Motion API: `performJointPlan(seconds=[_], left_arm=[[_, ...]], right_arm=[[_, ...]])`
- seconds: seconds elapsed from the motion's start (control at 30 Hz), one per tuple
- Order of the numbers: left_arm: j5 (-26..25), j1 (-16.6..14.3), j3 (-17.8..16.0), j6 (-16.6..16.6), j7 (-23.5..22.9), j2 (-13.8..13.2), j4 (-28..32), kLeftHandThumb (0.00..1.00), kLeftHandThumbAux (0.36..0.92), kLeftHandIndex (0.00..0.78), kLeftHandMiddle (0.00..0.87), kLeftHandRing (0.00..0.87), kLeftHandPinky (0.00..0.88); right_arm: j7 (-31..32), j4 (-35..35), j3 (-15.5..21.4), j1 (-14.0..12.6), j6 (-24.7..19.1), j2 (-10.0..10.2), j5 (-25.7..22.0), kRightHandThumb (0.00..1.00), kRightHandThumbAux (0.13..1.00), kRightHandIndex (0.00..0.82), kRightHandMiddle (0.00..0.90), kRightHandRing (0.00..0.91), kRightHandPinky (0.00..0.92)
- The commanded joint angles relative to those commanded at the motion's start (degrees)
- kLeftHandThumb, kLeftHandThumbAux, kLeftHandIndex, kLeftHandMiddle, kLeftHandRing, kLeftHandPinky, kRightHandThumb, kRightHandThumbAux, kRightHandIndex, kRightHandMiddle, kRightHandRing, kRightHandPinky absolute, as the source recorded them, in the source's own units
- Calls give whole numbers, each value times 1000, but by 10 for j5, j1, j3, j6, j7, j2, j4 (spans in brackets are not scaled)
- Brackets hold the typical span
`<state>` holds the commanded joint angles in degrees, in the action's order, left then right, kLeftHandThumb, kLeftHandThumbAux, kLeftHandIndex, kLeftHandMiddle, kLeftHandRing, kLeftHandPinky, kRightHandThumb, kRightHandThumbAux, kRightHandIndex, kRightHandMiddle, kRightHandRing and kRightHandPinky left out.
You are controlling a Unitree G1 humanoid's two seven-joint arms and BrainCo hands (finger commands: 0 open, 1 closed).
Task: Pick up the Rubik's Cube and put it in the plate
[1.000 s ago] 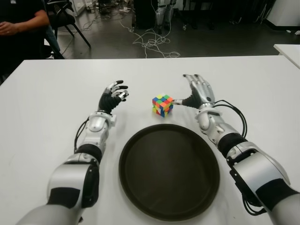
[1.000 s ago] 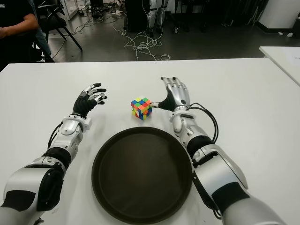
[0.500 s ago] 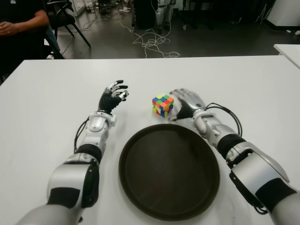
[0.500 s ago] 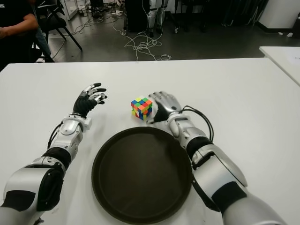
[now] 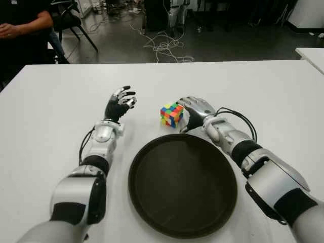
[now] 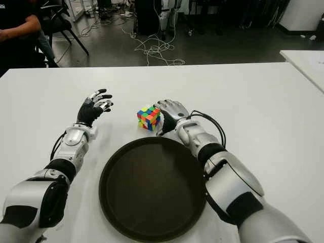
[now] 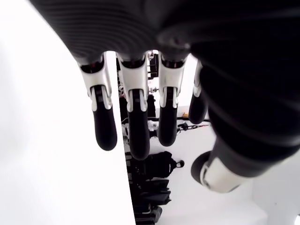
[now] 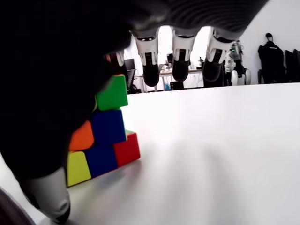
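Observation:
The Rubik's Cube (image 5: 171, 114) stands on the white table (image 5: 263, 91), just beyond the far rim of the dark round plate (image 5: 182, 197). My right hand (image 5: 186, 112) is pressed against the cube's right side, palm facing it. In the right wrist view the thumb (image 8: 49, 199) lies beside the cube (image 8: 105, 136), and the other fingers (image 8: 180, 70) stretch straight past it without closing. My left hand (image 5: 121, 101) shows left of the cube, fingers loosely spread, holding nothing.
A person (image 5: 23, 30) sits beyond the table's far left corner beside a chair (image 5: 76, 20). Cables (image 5: 162, 48) lie on the floor behind the table. Another white table (image 5: 311, 53) shows at the far right.
My right hand has dropped from upright and swung left against the cube. The cube has shifted slightly left. The left hand has barely moved.

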<state>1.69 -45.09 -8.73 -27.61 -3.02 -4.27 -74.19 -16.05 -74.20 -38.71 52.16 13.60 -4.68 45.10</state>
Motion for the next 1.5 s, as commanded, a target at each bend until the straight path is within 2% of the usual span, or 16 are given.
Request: performJointPlan(seconds=[0.43,1.03,1.5], left_arm=[[-5,-1,-4,-2,-14,0,0,348,728,191,296,329,346],[3,-1,3,1,-6,-2,-1,305,731,196,281,319,337],[-4,-1,-1,1,-15,0,-1,323,744,198,298,327,336]], right_arm=[[-1,-4,-3,3,-5,3,1,0,781,0,0,0,0],[6,-4,-8,2,-9,6,3,0,780,0,0,0,0],[2,-5,-15,0,-16,10,5,0,779,0,0,0,0]])
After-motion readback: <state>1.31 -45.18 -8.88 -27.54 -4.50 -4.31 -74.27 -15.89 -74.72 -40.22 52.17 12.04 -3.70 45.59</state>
